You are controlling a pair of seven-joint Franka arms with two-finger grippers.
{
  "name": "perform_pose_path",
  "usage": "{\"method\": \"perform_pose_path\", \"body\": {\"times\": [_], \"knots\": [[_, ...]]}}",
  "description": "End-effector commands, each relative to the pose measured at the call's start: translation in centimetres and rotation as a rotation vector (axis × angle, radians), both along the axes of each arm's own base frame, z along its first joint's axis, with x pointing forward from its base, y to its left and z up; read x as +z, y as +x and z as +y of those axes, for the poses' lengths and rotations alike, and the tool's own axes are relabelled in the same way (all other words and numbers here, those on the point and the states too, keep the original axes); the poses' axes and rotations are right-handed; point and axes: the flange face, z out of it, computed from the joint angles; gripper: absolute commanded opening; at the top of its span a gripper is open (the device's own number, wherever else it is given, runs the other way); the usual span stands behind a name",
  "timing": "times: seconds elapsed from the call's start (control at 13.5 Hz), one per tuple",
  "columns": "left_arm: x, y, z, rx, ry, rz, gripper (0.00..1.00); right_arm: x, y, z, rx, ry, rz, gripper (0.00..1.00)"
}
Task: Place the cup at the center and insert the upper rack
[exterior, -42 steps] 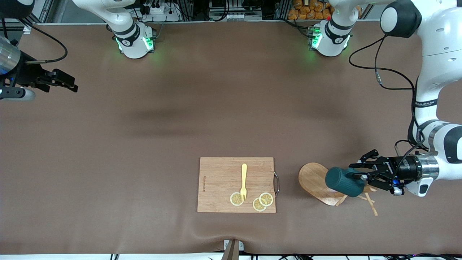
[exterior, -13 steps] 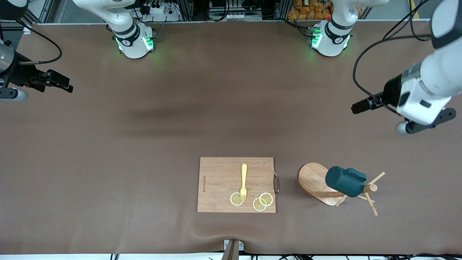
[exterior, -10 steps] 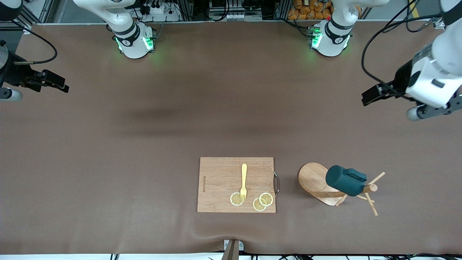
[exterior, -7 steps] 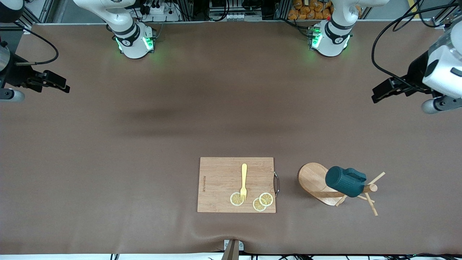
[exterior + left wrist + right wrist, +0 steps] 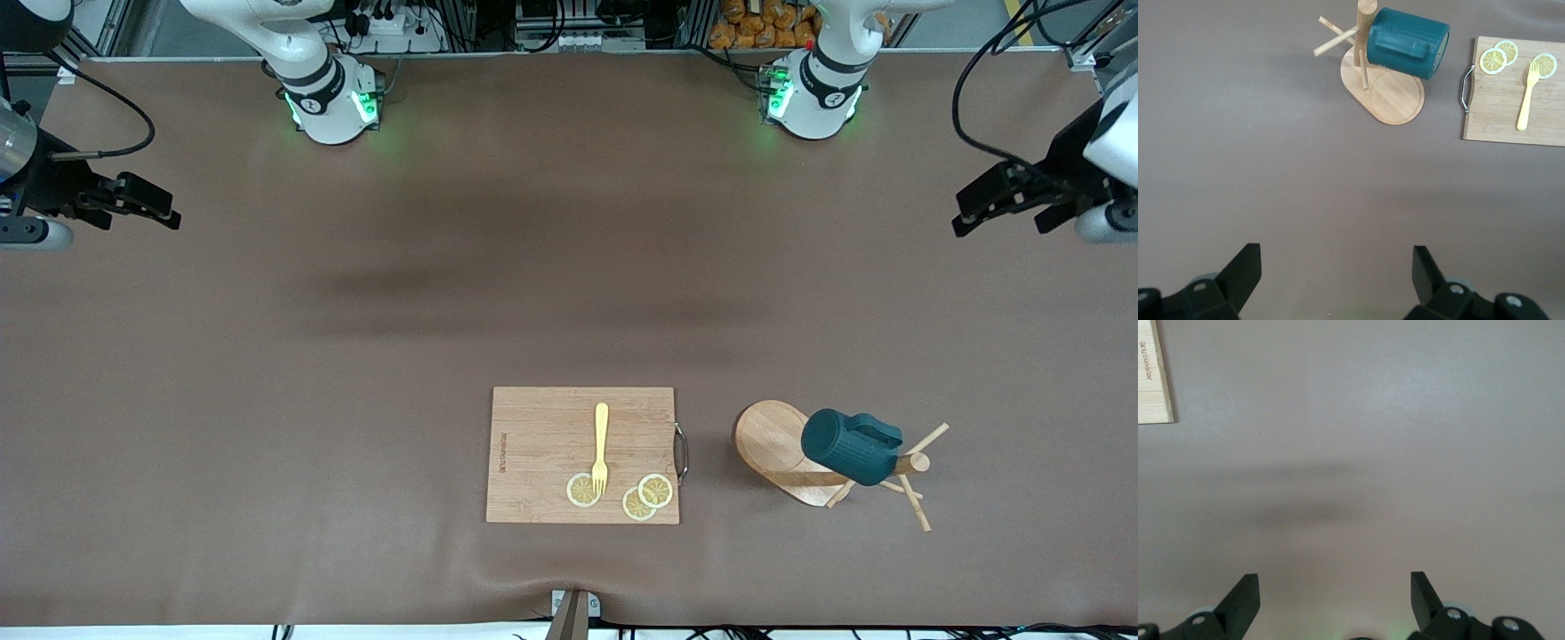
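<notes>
The cup (image 5: 849, 457) hangs on its side on the mug tree (image 5: 782, 449), its mouth fitted over one of the upper pegs (image 5: 927, 438) near the post's tip, base turned toward the cutting board (image 5: 582, 453). Seen from the front camera, tree and cup sit at about 4 o'clock from the table's (image 5: 444, 311) middle, toward the left arm's end; the board, carrying a yellow fork (image 5: 601, 447) and lemon slices (image 5: 637, 496), lies beside them at about 6 o'clock.

The left claw (image 5: 991, 206) is up in the air over bare table at roughly 2 o'clock, well apart from the cup, fingers spread wide and empty; its wrist view shows the cup (image 5: 1408, 43) and tree base (image 5: 1388, 93) with nothing between the fingertips (image 5: 1245, 270). The right claw (image 5: 147, 203) waits over the table's edge at about 10 o'clock, likewise spread wide and holding nothing.

The cup looks like glazed ceramic: stiff, fairly heavy for its size, likely slick and breakable if dropped. The body wall or rim would probably give the surest grip, though the handle is free of the peg. The tree seems light, so tugging the cup sideways could tip it; lifting along the peg's line seems safer.
</notes>
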Motion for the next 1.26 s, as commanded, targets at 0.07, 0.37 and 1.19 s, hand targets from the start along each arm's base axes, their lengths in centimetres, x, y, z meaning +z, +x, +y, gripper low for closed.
{"method": "perform_pose_path", "body": {"times": [0.07, 0.37, 1.19], "knots": [[1.7, -1.4, 0.7, -0.04, 0.039, -0.038, 1.0, 0.6, -0.9, -0.2, 0.008, -0.006, -0.018, 1.0], [1.9, -1.4, 2.3, -0.02, 0.04, -0.039, 1.0, 0.6, -0.9, 0.0, 0.011, -0.006, -0.018, 1.0], [1.5, -4.8, 2.1, -0.01, 0.055, 0.037, 1.0, 0.7, -1.0, 0.0, 0.011, -0.006, -0.02, 1.0]]}}
